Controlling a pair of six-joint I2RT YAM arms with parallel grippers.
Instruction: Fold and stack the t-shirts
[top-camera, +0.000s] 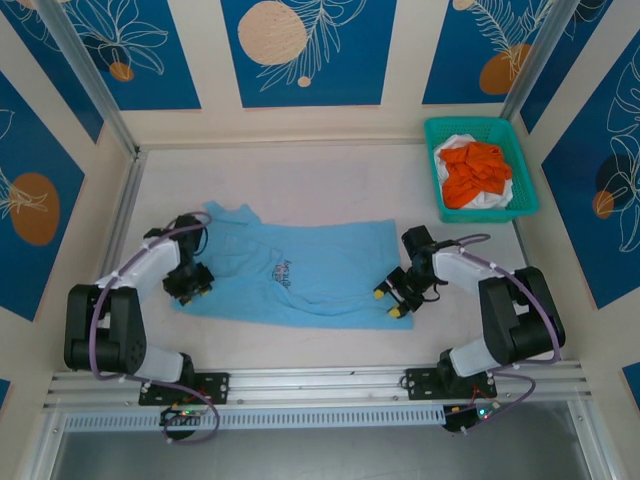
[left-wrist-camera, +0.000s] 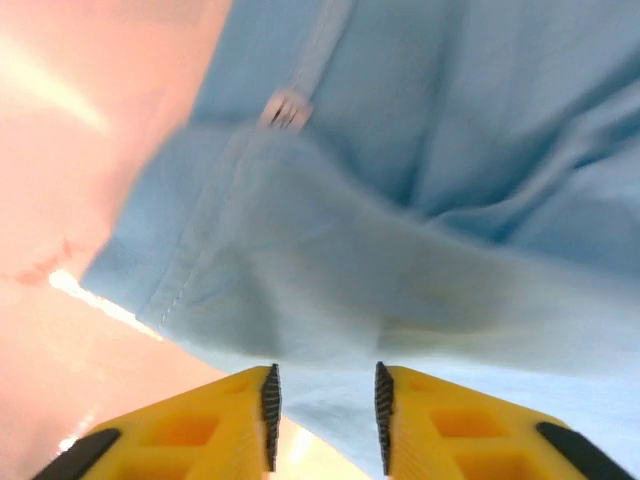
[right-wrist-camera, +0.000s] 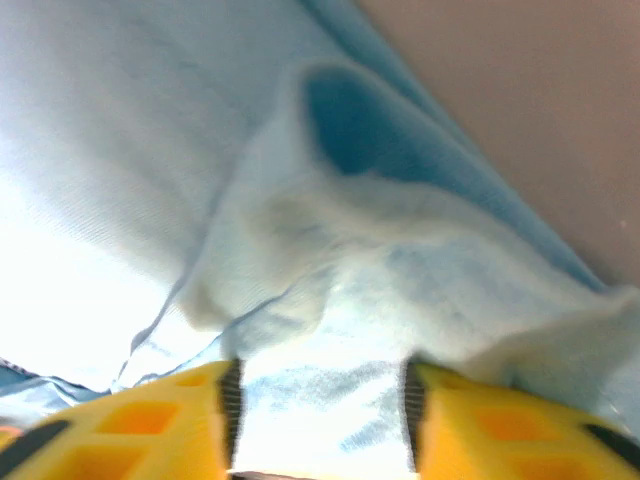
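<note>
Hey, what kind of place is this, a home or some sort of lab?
Probably a robot test cell: the left arm and right arm are bolted to a metal rail, blue patterned panels box the table in, and a light blue t-shirt lies spread between the arms.

Light blue t-shirt (left-wrist-camera: 420, 230), stitched hem rumpled, left gripper (left-wrist-camera: 325, 388) jaws apart

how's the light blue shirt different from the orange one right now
The light blue t-shirt lies spread out on the table; the orange t-shirt is bunched up in the teal basket. The light blue t-shirt carries a small chest print; the orange t-shirt shows none. Neither is folded.
</note>
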